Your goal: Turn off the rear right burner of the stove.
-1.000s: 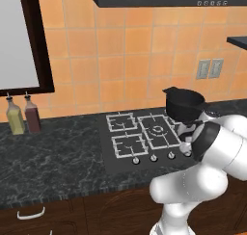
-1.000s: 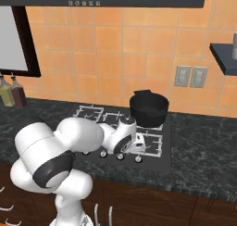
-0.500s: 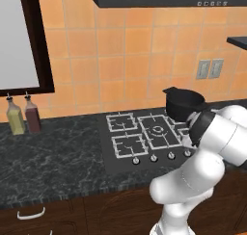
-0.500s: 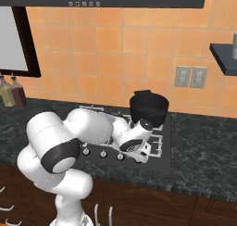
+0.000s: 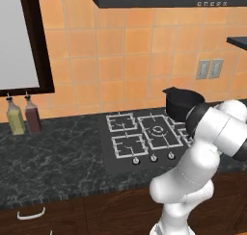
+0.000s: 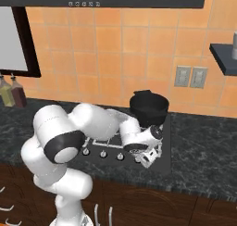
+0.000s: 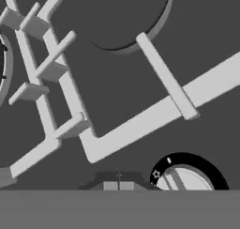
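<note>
The rear right burner sits in the back right corner of the stove [image 5: 116,165], and I can't really make out its grate because a black pot [image 5: 181,103] is parked right on top of it. So the job is really the knob row along the front edge, and that's where it could get messy. The gripper [image 6: 148,160] hangs low over the right end of that row, just above the glass. In the hand view a silver knob [image 7: 187,179] with a black dial ring peeks in at the bottom, off to the side of the fingertips rather than between them. Honestly I can't tell whether the gripper is wide or narrow; the tips are barely in frame. Biggest risk, imo, is closing from here and pinching air or only the knob's edge, then slipping off as the wrist twists. Second risk is grabbing the wrong knob, since the other knobs [image 5: 153,158] all look the same and nothing I can read says which one runs the back right burner. The small grate [image 7: 140,120] ahead of the gripper looks like the front right one to me, so that's an easy mix-up. Turning it the wrong way would just crank the flame up. Also, the forearm passes close by the pot, so a big wrist roll might nudge it across the stove towards the dark stone table [image 5: 58,157].
</note>
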